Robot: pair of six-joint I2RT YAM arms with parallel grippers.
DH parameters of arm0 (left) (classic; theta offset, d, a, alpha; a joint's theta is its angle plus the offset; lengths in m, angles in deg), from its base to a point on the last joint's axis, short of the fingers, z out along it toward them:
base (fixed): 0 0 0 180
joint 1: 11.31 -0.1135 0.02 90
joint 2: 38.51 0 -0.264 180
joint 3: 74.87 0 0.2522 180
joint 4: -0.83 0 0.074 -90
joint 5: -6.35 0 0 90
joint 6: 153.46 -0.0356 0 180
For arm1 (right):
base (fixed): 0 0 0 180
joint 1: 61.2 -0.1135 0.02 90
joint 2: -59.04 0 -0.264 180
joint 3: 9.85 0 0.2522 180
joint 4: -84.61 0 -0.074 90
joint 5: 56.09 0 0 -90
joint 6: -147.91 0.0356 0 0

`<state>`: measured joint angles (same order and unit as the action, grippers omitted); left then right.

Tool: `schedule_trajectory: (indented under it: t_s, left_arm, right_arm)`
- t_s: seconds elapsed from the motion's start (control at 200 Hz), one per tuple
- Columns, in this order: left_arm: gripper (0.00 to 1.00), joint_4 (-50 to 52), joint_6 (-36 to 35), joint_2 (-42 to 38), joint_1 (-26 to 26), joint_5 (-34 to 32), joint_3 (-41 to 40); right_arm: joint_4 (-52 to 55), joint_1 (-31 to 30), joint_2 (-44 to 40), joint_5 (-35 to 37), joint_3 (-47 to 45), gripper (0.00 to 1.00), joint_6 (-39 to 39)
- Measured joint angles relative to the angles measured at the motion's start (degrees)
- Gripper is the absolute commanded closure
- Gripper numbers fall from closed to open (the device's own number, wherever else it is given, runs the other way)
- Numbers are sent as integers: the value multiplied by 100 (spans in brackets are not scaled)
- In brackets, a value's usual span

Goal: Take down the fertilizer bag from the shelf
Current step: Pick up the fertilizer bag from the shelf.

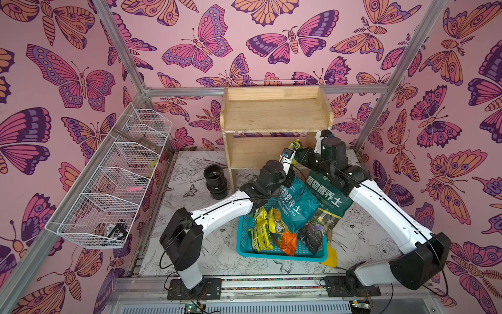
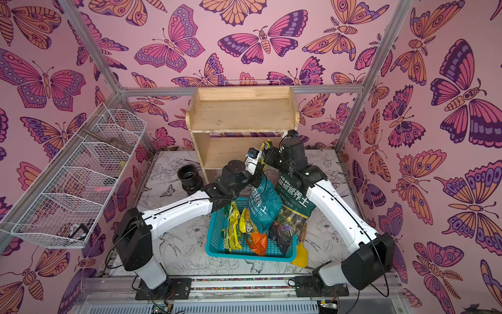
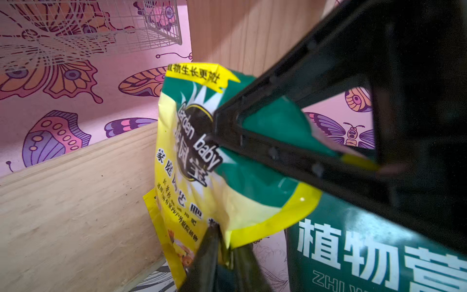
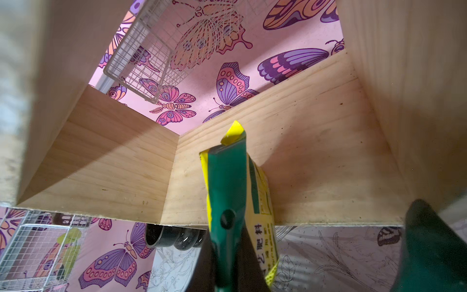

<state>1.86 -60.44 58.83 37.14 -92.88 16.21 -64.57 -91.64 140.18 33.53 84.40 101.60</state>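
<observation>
Hanging just before the lower tier of the wooden shelf (image 1: pixel 274 114), the fertilizer bag (image 3: pixel 192 156) is pinched by its crumpled top in the right gripper (image 4: pixel 227 255), the left gripper (image 3: pixel 225 263) slightly parted round its bottom edge, so a snag there could tug it loose.

pink butterfly walls (image 1: pixel 244 35) w/ white wire rack (image 1: pixel 108 190), floral tabletop (image 1: pixel 217 252).
</observation>
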Motion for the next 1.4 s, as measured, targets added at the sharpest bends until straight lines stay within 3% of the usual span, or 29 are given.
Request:
schedule_trajectory:
  t_s: [0.055, 0.075, 0.356, 0.606, 1.057, 1.397]
  left_arm:
    - [2, -55, 15, -83, 0, -22, -66]
    - [0, -76, 20, -127, 0, -44, -96]
    - [0, -181, 87, -1080, 0, -446, -863]
    - [0, -260, 195, -2002, -72, -855, -1578]
    - [0, -225, 476, -2614, -267, -973, -2243]
    - [0, -190, 566, -2946, -409, -1029, -2483]
  right_arm:
    - [-42, -11, -50, 15, -66, 97, -22]
    - [-48, -15, -76, 17, -94, 98, -24]
    - [-256, -190, -431, 13, -450, 100, -221]
    - [-203, -573, -431, -15, -87, 100, -682]
    - [-162, -717, -728, -7, 96, 100, -964]
    - [240, -935, -1075, -22, 968, 100, -1447]
